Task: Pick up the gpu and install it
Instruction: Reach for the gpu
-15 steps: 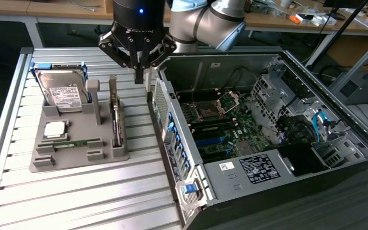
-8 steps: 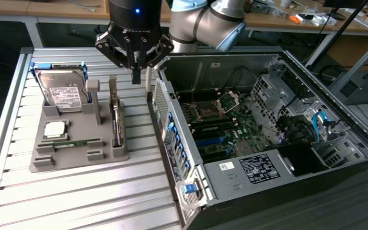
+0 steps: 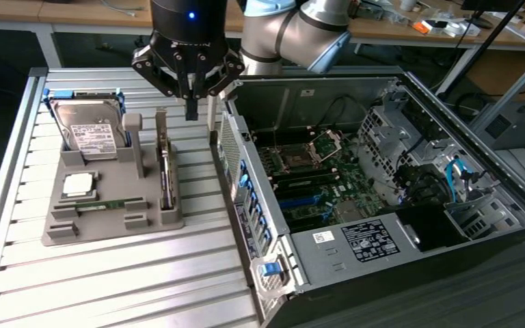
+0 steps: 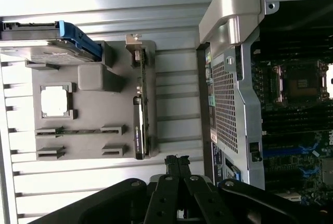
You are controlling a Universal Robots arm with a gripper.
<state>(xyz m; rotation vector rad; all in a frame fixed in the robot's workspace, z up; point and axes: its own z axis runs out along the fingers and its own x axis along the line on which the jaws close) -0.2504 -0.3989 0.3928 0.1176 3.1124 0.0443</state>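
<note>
The gpu [image 3: 164, 171] stands on its edge in a slot along the right side of the grey holder tray [image 3: 158, 220]. In the wrist view the gpu [image 4: 139, 120] is a thin edge-on card with a metal bracket at one end. My gripper [image 3: 191, 113] hangs above the far end of the tray, a little to the exterior view's right of the card and above it. Its black fingertips [image 4: 177, 162] are pressed together with nothing between them. The open computer case [image 3: 381, 178] with its motherboard [image 3: 322, 178] lies to the exterior view's right.
On the tray also sit a silver hard drive [image 3: 89, 130] leaning upright, a square processor chip [image 3: 78, 183] and a narrow green memory stick [image 3: 107, 203]. The case's side wall [image 3: 244, 184] rises close beside the tray. The slatted metal table [image 3: 107, 287] extends toward the front.
</note>
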